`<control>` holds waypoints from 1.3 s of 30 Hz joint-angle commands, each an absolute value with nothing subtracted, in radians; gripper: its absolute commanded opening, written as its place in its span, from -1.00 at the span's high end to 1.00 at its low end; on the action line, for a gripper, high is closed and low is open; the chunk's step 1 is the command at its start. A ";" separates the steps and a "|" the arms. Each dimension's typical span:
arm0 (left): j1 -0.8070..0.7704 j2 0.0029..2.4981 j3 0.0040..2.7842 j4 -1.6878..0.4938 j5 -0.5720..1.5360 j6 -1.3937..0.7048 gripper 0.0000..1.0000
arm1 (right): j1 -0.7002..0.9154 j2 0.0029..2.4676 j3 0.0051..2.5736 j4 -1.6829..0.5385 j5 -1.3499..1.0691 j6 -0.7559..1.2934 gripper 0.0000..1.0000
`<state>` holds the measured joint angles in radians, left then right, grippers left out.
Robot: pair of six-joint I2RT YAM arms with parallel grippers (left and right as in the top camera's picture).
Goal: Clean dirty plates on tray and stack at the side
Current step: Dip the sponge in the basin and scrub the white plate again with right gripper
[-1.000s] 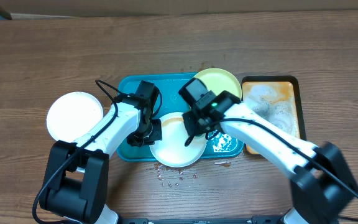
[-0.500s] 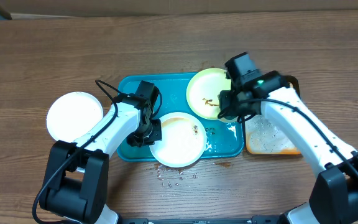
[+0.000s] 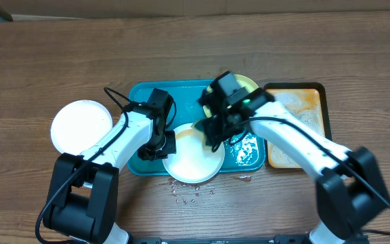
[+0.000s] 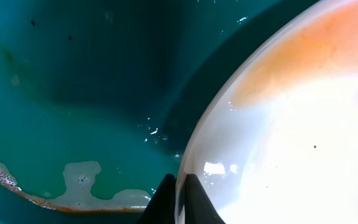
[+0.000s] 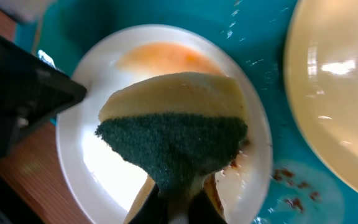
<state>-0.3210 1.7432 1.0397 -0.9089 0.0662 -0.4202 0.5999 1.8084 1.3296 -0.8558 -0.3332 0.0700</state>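
Half a second ago the right arm was out over the orange tray [image 3: 296, 102]. Now it is back above the tray [image 3: 141, 102], with the right gripper [image 5: 179, 202] clamped on the sponge [image 5: 173, 143], green scouring face up over the white plate [image 5: 92, 168]. By my reading this is another scrubbing pass, probably after a dip in the suds. The plate is not yet clean: an orange film tints its far side and brown flecks sit beside the sponge. The left gripper [image 4: 180, 202] is closed on this plate's rim and steadies it at the tray's front edge, which the plate overhangs. The yellow-green plate [image 5: 340, 81] lies in the tray's back right corner, partly hidden under the right arm in the overhead view, so its state cannot be judged. The tray, in the middle of the desk [image 3: 46, 54], holds soapy water, a foam line and brown crumbs. The orange tray just beside its right edge holds pale foam. A second white plate [image 3: 81, 127] rests on the desk off the tray's left edge, looking clean.
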 commanded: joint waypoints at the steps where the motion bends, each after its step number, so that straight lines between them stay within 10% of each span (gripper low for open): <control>1: -0.321 1.752 1.028 -0.912 0.026 -0.434 0.92 | 0.634 1.879 1.348 -0.829 -0.316 -0.024 0.92; 39: -0.321 1.752 1.028 -0.908 0.027 -0.435 0.92 | 0.636 2.071 1.348 -0.920 -0.606 -0.075 0.92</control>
<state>-0.3210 1.7428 1.0393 -0.9165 0.0654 -0.4191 0.6281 2.0510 1.3594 -0.9562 -0.5732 -0.0715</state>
